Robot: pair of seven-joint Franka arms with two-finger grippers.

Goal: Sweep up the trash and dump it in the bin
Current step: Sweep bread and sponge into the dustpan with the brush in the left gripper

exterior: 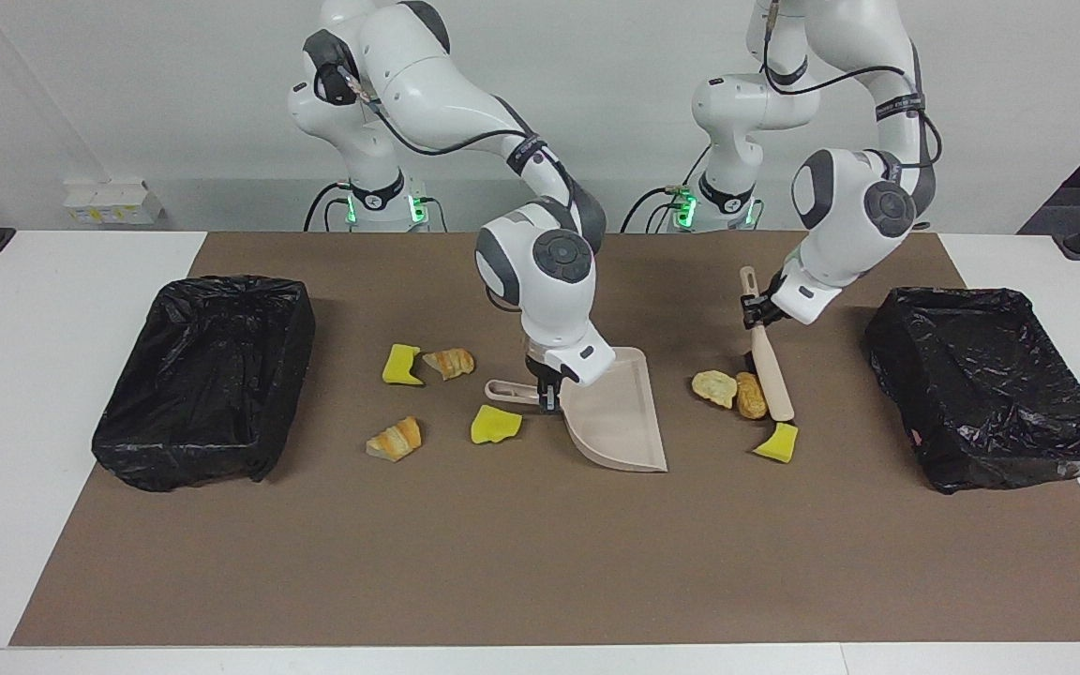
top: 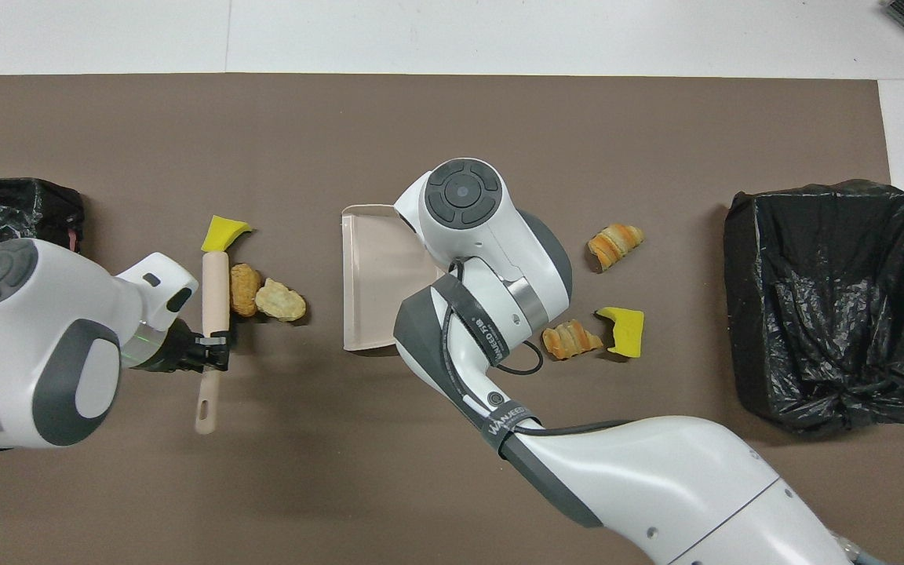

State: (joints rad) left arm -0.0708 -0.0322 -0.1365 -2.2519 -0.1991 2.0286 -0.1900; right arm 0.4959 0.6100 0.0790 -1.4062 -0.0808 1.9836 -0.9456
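- While the left gripper [exterior: 754,312] pinches the brush [exterior: 772,370] handle in its jaws, the brush head touches a brown bread piece [exterior: 750,395], with a tan piece [exterior: 714,387] beside it and a yellow bit [exterior: 777,443] at its tip.
- Jaws of the right gripper [exterior: 547,392] clamp the dustpan [exterior: 617,424] handle; the pan rests mid-worktop.
- Four other trash chunks, two yellow [exterior: 495,425] and two bread [exterior: 396,439], lie between the dustpan and the right arm's black-lined bin [exterior: 205,375].
- A second bin [exterior: 992,384] sits at the left arm's end.

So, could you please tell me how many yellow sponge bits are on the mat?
3: one at the brush's tip, one beside the dustpan handle, one beside a bread piece.
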